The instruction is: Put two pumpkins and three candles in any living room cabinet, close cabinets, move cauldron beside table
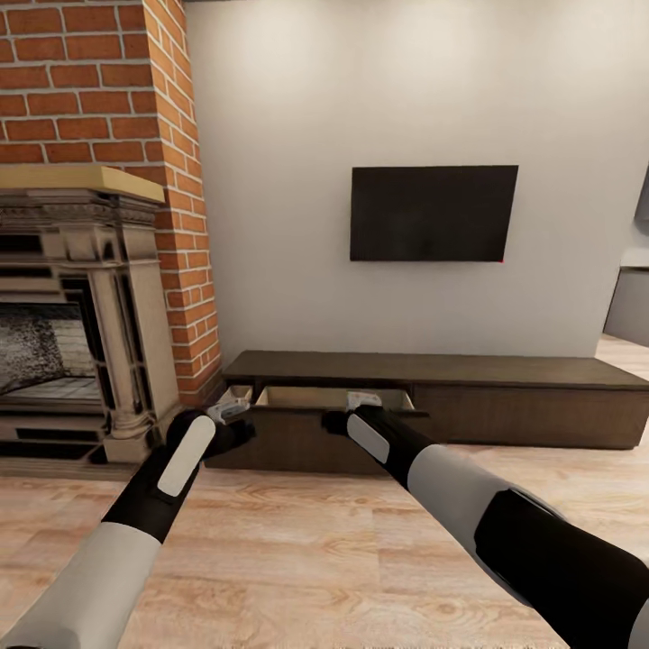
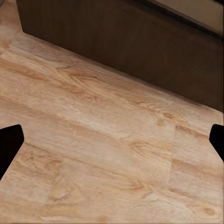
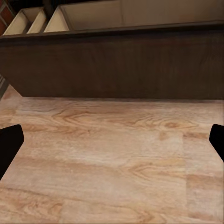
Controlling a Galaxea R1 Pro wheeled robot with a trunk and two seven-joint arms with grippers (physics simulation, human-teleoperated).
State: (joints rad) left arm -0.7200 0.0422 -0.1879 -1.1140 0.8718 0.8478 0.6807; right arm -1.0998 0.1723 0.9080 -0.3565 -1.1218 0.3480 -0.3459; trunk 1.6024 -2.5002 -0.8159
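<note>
The long, low dark-brown cabinet (image 1: 523, 397) stands against the white wall, and its left drawer (image 1: 329, 397) is pulled out, showing a pale inside with nothing visible in it. My left gripper (image 1: 232, 413) hangs open at the drawer's left corner, its black fingertips (image 2: 10, 140) spread wide over the floor. Beside it, my right gripper (image 1: 363, 399) is open at the drawer's front edge; the right wrist view looks at the drawer front (image 3: 116, 65) and into the pale compartments (image 3: 93, 14). Pumpkins, candles, cauldron and glass table are out of view.
A stone fireplace (image 1: 81, 315) with a red brick chimney (image 1: 171, 180) stands just left of the cabinet. A black TV (image 1: 433, 214) hangs on the wall above it. Light wood floor (image 1: 297, 559) stretches in front. A grey kitchen unit (image 1: 631, 306) shows at far right.
</note>
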